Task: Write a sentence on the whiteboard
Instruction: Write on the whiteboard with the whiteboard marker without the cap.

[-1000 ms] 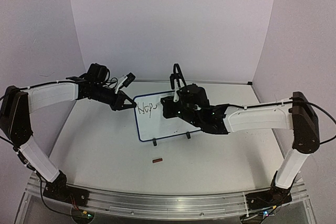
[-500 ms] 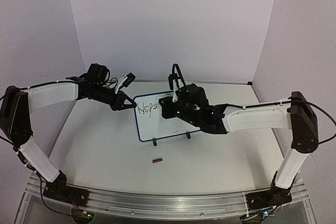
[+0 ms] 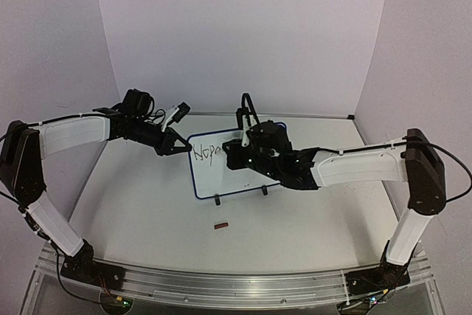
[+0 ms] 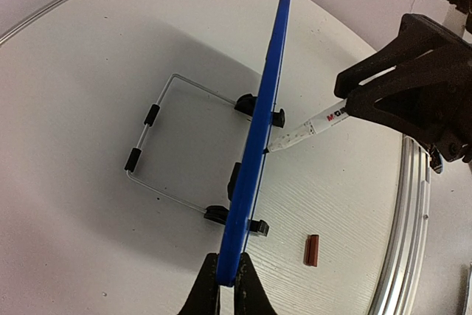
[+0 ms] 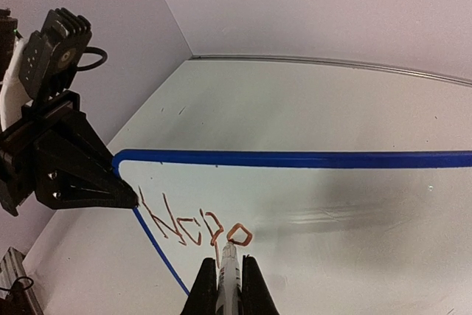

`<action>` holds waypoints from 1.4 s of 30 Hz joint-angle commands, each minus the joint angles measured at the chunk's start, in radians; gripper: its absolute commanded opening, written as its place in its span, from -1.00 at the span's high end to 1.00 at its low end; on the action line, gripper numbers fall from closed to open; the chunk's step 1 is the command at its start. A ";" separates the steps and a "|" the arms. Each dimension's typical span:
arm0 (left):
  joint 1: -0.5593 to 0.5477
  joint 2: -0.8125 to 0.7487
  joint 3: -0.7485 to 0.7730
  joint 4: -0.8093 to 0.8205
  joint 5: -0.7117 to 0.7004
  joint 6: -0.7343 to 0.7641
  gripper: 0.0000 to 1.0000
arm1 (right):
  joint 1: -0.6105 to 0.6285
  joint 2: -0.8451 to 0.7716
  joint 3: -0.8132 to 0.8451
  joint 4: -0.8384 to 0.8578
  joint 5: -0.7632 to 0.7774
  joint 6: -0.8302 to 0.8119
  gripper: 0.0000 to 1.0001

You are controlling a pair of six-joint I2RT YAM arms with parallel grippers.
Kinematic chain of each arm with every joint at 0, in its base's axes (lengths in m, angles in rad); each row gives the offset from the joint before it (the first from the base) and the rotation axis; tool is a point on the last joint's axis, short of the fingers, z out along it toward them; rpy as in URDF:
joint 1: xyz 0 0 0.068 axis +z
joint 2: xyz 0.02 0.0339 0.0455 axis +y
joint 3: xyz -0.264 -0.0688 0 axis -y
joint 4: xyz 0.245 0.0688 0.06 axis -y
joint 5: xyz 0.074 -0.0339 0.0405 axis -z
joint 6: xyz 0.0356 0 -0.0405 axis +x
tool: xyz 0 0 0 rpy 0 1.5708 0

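The whiteboard (image 3: 221,181) stands upright mid-table on two black feet, with a blue frame (image 5: 295,159). My left gripper (image 3: 179,147) is shut on its left edge; the left wrist view shows the jaws (image 4: 226,277) pinching the blue frame (image 4: 258,145). My right gripper (image 3: 237,154) is shut on a white marker (image 5: 229,279), tip touching the board. The sentence (image 5: 193,225) is one reddish-brown word of four uneven letters at the board's upper left, also visible from above (image 3: 207,152). The marker (image 4: 306,129) meets the board's face.
A small brown-red marker cap (image 3: 220,225) lies on the table in front of the board, also in the left wrist view (image 4: 312,249). A wire stand (image 4: 151,153) props the board from behind. Walls close off the back and sides.
The last letter of the word has been taking shape over the past second. The right gripper and marker shifted slightly along the board. The left gripper has not moved.
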 commanded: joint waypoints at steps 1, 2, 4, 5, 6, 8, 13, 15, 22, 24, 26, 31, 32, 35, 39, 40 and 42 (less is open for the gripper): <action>-0.003 0.005 -0.004 -0.001 -0.065 0.033 1.00 | -0.004 0.016 -0.008 0.001 0.005 0.013 1.00; -0.004 0.005 -0.004 0.000 -0.065 0.032 1.00 | -0.003 0.016 -0.009 -0.001 0.005 0.014 1.00; -0.004 0.005 -0.004 -0.001 -0.065 0.032 1.00 | -0.004 0.018 -0.011 -0.003 0.005 0.014 1.00; -0.004 0.005 -0.004 -0.001 -0.065 0.033 1.00 | -0.004 0.019 -0.011 -0.005 0.007 0.013 1.00; -0.004 0.005 -0.004 -0.001 -0.065 0.033 1.00 | -0.004 0.020 -0.012 -0.007 0.008 0.015 1.00; -0.004 0.005 -0.004 -0.001 -0.065 0.032 1.00 | -0.005 0.021 -0.014 -0.010 0.009 0.014 1.00; -0.004 0.006 -0.004 -0.001 -0.065 0.032 1.00 | -0.004 0.022 -0.020 -0.015 0.019 0.016 1.00; -0.004 0.005 -0.004 -0.001 -0.066 0.033 1.00 | -0.004 0.021 -0.022 -0.018 0.025 0.015 1.00; -0.004 0.005 -0.004 -0.001 -0.067 0.033 1.00 | -0.003 -0.005 -0.039 -0.019 0.057 0.007 1.00; -0.005 0.005 -0.004 -0.001 -0.067 0.033 1.00 | -0.004 -0.014 -0.041 -0.020 0.067 0.000 1.00; -0.004 0.005 -0.004 -0.001 -0.066 0.032 1.00 | -0.004 -0.022 -0.042 -0.020 0.077 -0.008 1.00; -0.005 0.003 -0.005 -0.001 -0.070 0.032 1.00 | -0.004 -0.052 -0.048 -0.020 0.084 -0.017 1.00; -0.005 0.002 -0.006 0.000 -0.070 0.032 1.00 | -0.004 -0.064 -0.052 -0.020 0.084 -0.017 1.00; -0.004 0.001 -0.006 0.001 -0.073 0.032 1.00 | -0.004 -0.109 -0.075 -0.020 0.090 -0.017 1.00; -0.004 0.001 -0.007 0.003 -0.073 0.031 1.00 | -0.004 -0.187 -0.118 -0.020 0.105 -0.021 1.00; -0.004 0.000 -0.006 0.003 -0.073 0.032 1.00 | -0.005 -0.199 -0.127 -0.021 0.109 -0.025 1.00; -0.004 0.001 -0.008 0.004 -0.073 0.031 1.00 | -0.007 -0.223 -0.140 -0.023 0.114 -0.030 1.00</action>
